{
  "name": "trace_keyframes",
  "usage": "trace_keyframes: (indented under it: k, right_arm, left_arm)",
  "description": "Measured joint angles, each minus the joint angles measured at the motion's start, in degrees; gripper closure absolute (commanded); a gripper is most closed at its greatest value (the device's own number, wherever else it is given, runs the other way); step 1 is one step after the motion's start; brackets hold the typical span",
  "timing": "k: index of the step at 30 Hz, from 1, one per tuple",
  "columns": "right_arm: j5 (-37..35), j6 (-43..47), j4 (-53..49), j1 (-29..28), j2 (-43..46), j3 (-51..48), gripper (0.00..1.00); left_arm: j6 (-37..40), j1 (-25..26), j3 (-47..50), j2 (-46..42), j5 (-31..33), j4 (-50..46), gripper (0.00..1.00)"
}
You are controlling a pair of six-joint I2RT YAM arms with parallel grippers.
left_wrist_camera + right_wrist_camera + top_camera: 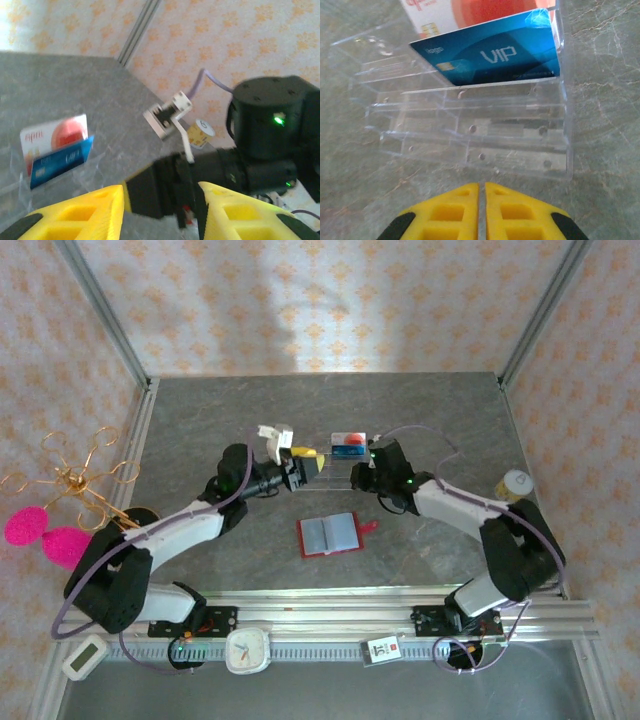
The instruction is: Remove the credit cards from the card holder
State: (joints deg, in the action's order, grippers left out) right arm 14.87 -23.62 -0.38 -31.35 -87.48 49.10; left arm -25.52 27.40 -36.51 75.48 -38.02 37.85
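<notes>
Evidently the credit cards stand slotted in the rack to stay upright, apart from the open card holder. Left claw released, right claw clenched.

Both arms reach forward and inward, left gripper fingers partly open, right gripper fingers pressed together.

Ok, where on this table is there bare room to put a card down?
Bare: the far strip of table behind the rack, and the patches either side of the wallet. Crowded: the middle, where left gripper and right gripper meet at the rack.
</notes>
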Motion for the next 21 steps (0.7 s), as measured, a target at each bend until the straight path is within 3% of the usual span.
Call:
trace_keyframes:
  k: [8, 17, 21]
  right_arm:
    - [-4.4, 0.4, -3.4, -0.1, -8.8, 8.9, 0.95]
    - [-9.2, 1.2, -7.1, -0.1, -14.4, 17.7, 0.95]
    - [-9.8, 1.3, -8.2, -0.1, -14.5, 19.7, 0.89]
  left_arm:
    - [-3.1, 3.4, 5.9, -10.2, 7.1, -1.2, 0.58]
    - [-3.2, 3.7, 9.7, -13.3, 10.4, -4.9, 0.58]
    - [-3.1, 3.8, 10.1, -14.3, 10.9, -5.9, 0.57]
